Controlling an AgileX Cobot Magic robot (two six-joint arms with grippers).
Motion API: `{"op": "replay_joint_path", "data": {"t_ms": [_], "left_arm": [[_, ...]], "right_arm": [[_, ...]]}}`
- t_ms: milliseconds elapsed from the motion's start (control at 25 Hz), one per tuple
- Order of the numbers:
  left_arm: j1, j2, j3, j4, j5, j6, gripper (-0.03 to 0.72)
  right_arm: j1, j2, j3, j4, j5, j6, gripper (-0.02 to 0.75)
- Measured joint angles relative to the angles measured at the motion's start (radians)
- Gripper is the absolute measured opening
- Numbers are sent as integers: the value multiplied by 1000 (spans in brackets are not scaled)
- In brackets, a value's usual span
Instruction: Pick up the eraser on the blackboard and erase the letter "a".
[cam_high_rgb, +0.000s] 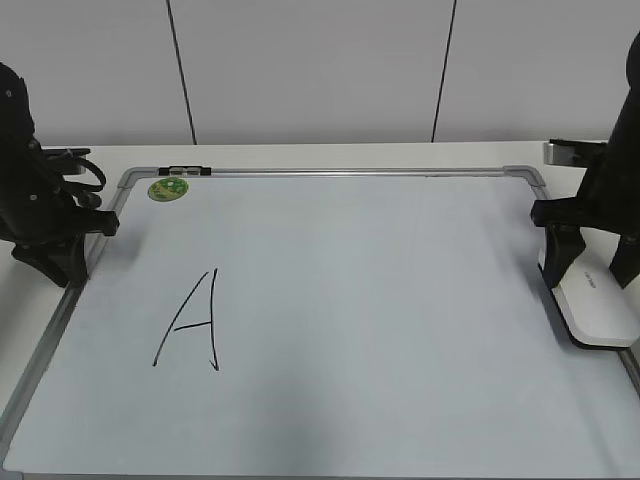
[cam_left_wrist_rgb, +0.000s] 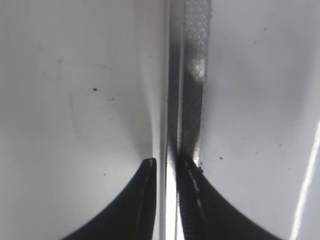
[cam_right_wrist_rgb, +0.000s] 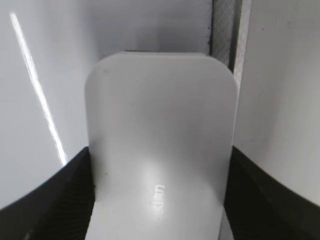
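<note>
Between the two dark fingers of the right gripper sits the eraser, its white glossy top filling the right wrist view; both fingers press against its long sides, so the claw is closed on it at the block's full width. Faint grey lettering shows on the eraser's top close to the fingertips. Beyond the eraser's far end runs a strip of grey frame, and pale board surface lies to the left of the claw with a bright streak of reflected light on it.

From the exterior view, the right gripper stands over the eraser at the right edge of the blackboard, the block lying flat along the frame with its dark underside showing as a thin line at the near end.

Well away from that claw, across the board, a tall slanted capital A is drawn in black marker. Farther still, near the far left corner, a round green magnet rests on the board. No small letter "a" can be made out anywhere on the surface.

At the opposite edge, the left gripper sits low over the board's left frame rail. In the left wrist view its fingers are drawn to a narrow gap with the frame rail running straight ahead of them; whether they pinch the rail I cannot tell.
</note>
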Motion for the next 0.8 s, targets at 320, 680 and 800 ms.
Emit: {"op": "replay_joint_path", "data": {"t_ms": [320,680,800], "left_arm": [[0,0,0,0,0,0,116],[0,0,0,0,0,0,116],[0,0,0,0,0,0,116]], "right_arm": [[0,0,0,0,-40,0,523],[0,0,0,0,-135,-6,523],[0,18,-2,0,-135,-6,523]]}}
